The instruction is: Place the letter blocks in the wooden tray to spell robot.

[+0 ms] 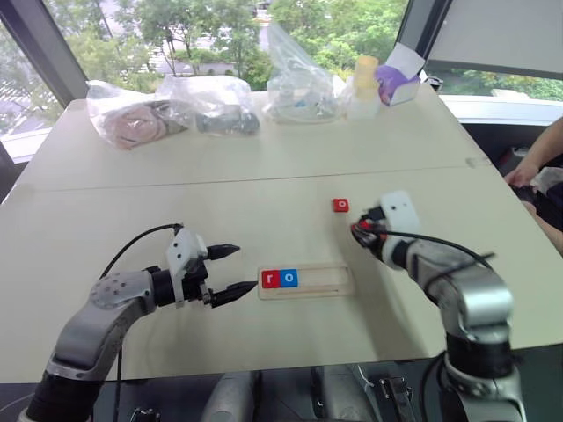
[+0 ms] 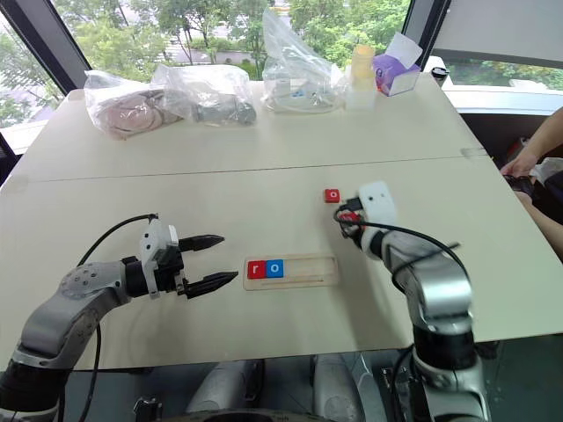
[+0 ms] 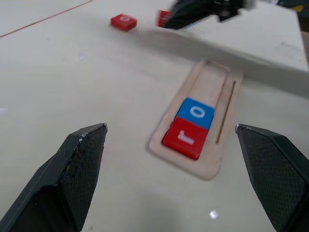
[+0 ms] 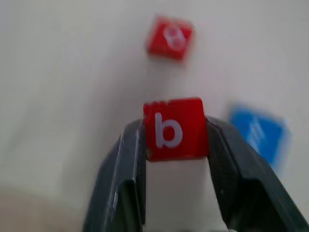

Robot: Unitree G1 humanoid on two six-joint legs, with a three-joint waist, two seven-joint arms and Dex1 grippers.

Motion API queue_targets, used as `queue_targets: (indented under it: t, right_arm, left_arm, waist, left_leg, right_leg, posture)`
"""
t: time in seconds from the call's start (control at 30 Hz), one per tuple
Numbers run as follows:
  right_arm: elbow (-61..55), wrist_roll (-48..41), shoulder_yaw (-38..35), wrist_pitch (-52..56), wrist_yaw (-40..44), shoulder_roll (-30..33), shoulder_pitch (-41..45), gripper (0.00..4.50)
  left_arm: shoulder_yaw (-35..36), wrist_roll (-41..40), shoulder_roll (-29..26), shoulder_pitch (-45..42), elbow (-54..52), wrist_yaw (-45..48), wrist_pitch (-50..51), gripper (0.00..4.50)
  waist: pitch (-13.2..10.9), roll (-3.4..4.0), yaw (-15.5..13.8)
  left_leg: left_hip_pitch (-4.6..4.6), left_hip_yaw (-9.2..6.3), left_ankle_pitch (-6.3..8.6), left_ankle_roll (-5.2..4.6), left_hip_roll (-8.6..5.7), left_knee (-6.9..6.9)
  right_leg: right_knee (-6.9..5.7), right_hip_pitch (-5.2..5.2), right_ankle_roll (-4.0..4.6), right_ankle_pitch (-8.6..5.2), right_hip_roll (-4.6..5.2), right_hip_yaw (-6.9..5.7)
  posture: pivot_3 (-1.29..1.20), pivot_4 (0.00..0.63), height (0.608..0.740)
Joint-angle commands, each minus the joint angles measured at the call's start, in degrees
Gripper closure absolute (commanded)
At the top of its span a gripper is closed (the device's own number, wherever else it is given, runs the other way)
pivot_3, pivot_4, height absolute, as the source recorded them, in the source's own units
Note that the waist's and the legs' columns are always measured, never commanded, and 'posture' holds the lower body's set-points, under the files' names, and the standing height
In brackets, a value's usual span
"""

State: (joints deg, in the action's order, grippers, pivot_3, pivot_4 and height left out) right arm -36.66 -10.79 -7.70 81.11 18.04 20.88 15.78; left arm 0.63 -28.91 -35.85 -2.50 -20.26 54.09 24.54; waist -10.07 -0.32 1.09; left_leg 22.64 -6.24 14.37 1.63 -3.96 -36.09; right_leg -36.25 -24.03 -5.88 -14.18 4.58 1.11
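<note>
Gripping red b block (image 4: 175, 128), right gripper (image 4: 175, 145); left gripper (image 1: 230, 272) open beside wooden tray (image 1: 330, 283).

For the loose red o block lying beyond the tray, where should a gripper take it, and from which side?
Grip the red o block by two opposite side edges, coming from above. It lies flat on the table, letter up, with bare surface around it, so only its thin sides offer purchase; fingers should straddle it and close across its width.

Bright daylight enters from the windows (image 1: 220, 35) behind; both wrist views show motion blur.
</note>
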Motion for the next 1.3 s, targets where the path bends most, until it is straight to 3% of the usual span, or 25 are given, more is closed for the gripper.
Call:
queue_targets:
  t: [0.03, 0.4, 0.5, 0.53, 0.6, 0.63, 0.73, 0.87, 1.07, 1.3]
  right_arm:
    - [-10.1, -0.2, -5.7, 9.6, -1.5, -1.7, -2.0, 3.35]
    - [-9.4, 1.6, -8.9, 10.6, -6.4, -8.0, -5.3, 3.35]
    - [-9.2, 1.0, -8.9, 10.2, -5.9, -7.4, -5.3, 2.00]
    - [-9.1, -0.1, -8.4, 9.6, -4.2, -5.0, -5.0, 1.37]
    - [-9.4, -4.5, -6.0, 7.3, 3.1, 4.2, -4.2, 0.28]
    - [-9.6, -6.6, -4.3, 5.1, 7.4, 9.7, -4.4, 0.01]
    - [-7.1, -10.8, -2.5, -5.1, 19.3, 22.0, -6.2, 0.01]
    - [8.0, -9.1, -0.9, -32.6, 37.0, 33.7, -9.7, 0.01]
    - [31.5, -3.8, 5.7, -57.9, 49.1, 36.6, -4.6, 0.01]
    - [49.4, 1.0, 12.2, -69.7, 54.8, 34.1, 3.4, 0.01]
  left_arm:
    - [-0.3, -1.0, -0.1, -1.4, 0.6, 1.9, -0.7, 0.00]
    - [-2.3, 0.4, -0.2, -6.1, 4.6, 4.5, -1.7, 0.00]
    - [-2.2, 0.5, -0.2, -6.3, 4.7, 4.6, -1.7, 0.00]
    - [-2.1, 0.6, -0.2, -6.4, 4.7, 4.6, -1.6, 0.00]
    - [-1.8, 0.6, -0.4, -6.3, 4.4, 4.6, -1.4, 0.00]
    - [-1.6, 0.6, -0.5, -6.3, 4.3, 4.7, -1.3, 0.00]
    - [-1.7, 0.7, -0.5, -6.7, 4.5, 4.7, -1.2, 0.00]
    - [-2.0, 0.9, -0.1, -7.6, 4.6, 4.2, -1.2, 0.00]
    - [-2.1, 0.9, 0.3, -7.7, 3.8, 3.4, -0.7, 0.00]
    - [-1.4, 0.4, 0.0, -6.5, 1.9, 2.4, 0.0, 0.00]
  waist:
    - [0.0, 0.00, -0.1]
    - [0.0, -0.02, -0.3]
    - [0.0, -0.02, -0.3]
    - [0.0, -0.01, -0.3]
    - [-0.1, 0.08, -0.3]
    - [-0.1, 0.11, -0.3]
    - [-0.1, 0.06, -0.4]
    - [-0.2, -0.05, -0.4]
    - [-0.2, -0.10, -0.2]
    - [-0.2, -0.08, -0.4]
  left_leg:
    - [-0.04, 0.00, 0.00, 0.00, 0.03, -0.03]
    - [-0.19, 0.01, -0.01, 0.02, -0.09, -0.08]
    - [-0.19, 0.00, -0.01, 0.02, -0.08, -0.05]
    - [-0.19, 0.00, -0.01, 0.02, -0.08, -0.05]
    - [-0.18, 0.01, -0.01, 0.02, -0.11, -0.07]
    - [-0.17, 0.03, -0.01, 0.01, -0.13, -0.11]
    - [-0.19, 0.03, 0.01, -0.03, -0.14, -0.13]
    - [-0.23, -0.02, 0.04, -0.08, -0.11, -0.12]
    - [-0.28, 0.07, 0.06, -0.11, -0.12, -0.19]
    - [-0.27, 0.03, 0.06, -0.10, -0.12, -0.17]
  right_leg:
    - [-0.01, 0.04, 0.03, 0.01, -0.03, -0.01]
    - [0.08, 0.30, -0.01, -0.01, -0.01, -0.05]
    - [0.08, 0.29, -0.01, -0.01, -0.01, -0.05]
    - [0.08, 0.29, -0.01, -0.01, -0.01, -0.05]
    - [0.09, 0.30, -0.01, -0.01, 0.01, -0.05]
    - [0.12, 0.32, -0.01, -0.01, 0.03, -0.05]
    - [0.20, 0.43, -0.06, -0.08, 0.06, -0.11]
    - [0.26, 0.60, -0.20, -0.12, 0.05, -0.27]
    - [0.24, 0.62, -0.21, -0.10, 0.08, -0.18]
    - [0.22, 0.59, -0.19, -0.10, 0.10, -0.16]
  posture:
    - [0.00, 0.150, 0.740]
    - [0.00, 0.150, 0.740]
    - [0.00, 0.150, 0.740]
    - [0.00, 0.150, 0.740]
    - [0.00, 0.150, 0.740]
    - [0.00, 0.150, 0.740]
    - [0.00, 0.150, 0.740]
    - [0.00, 0.150, 0.740]
    - [0.00, 0.150, 0.740]
    - [0.00, 0.150, 0.740]
